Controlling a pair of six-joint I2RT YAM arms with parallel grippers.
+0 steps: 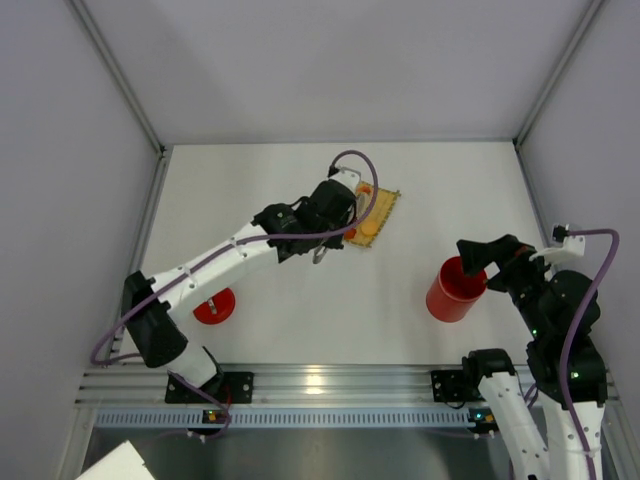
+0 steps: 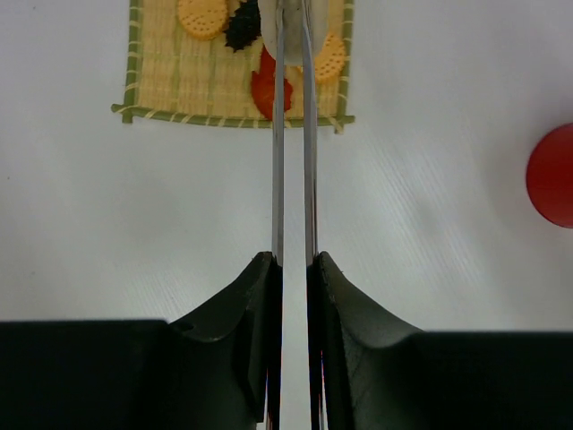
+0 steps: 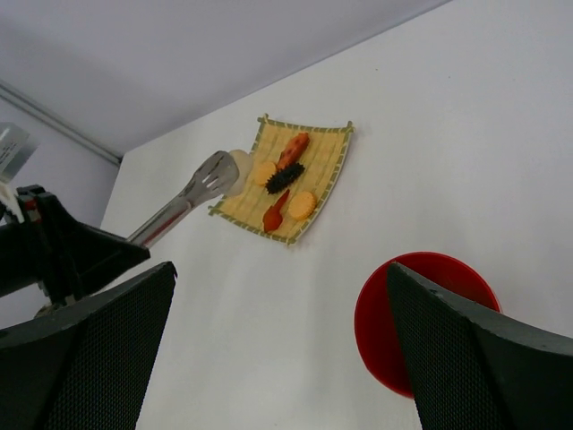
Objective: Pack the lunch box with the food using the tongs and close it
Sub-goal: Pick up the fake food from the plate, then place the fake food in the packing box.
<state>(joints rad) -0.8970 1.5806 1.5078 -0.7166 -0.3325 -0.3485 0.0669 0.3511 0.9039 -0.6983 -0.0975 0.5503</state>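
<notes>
Leftmost from overhead, the red lid (image 1: 214, 306) lies flat on the white table (image 1: 330, 330), close to my left arm's base and well apart from everything else. Next over, the left gripper (image 2: 293, 269) is pressed together on the tongs (image 2: 278, 161), one finger against each slim metal arm, and the two arms run nearly parallel with only a thin gap between them. The tong tips reach the yellow woven mat (image 2: 170, 81) and meet a white round piece (image 3: 242, 168) at the mat's edge. Whether the tips actually pinch it, I cannot tell. The other pieces on the mat are a yellow round piece (image 2: 201, 16), a dark spiky piece (image 2: 242, 27) beside it, a red piece (image 2: 264, 90) near the front edge and an orange-yellow piece (image 2: 329, 58) on the far side of the tongs. Further right, the lunch box (image 1: 455, 292) stands upright and uncovered on the table, well apart from the mat. The right gripper (image 3: 279, 269) hangs over its far rim, fingers spread wide and holding nothing.
</notes>
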